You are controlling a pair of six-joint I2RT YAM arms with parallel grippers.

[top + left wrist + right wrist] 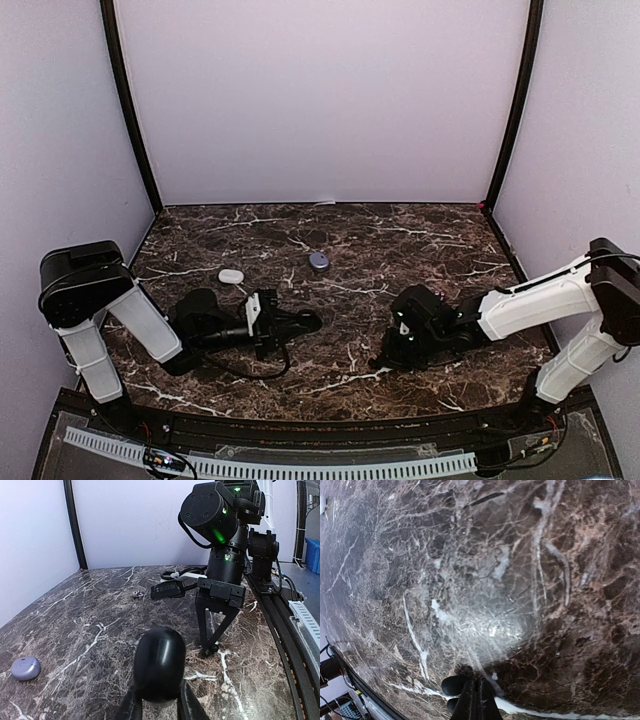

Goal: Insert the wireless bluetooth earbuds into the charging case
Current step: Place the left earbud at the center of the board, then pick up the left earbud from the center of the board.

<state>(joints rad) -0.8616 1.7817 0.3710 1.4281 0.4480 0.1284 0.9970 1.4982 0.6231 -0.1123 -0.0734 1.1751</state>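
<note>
Brown white-veined table (420, 240); purple case (25, 668), black case (159, 664).

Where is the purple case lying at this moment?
In the top view the purple case lies near the middle of the table, to the right of the white case and apart from it.

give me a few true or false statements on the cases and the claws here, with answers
1. The left claw grips a black case. True.
2. The right claw stands wide open. False: it is shut, tips down at the table.
3. A white case lies on the table. True.
4. The purple-grey case is held by the right claw. False: it lies free on the table, apart from both claws.
</note>
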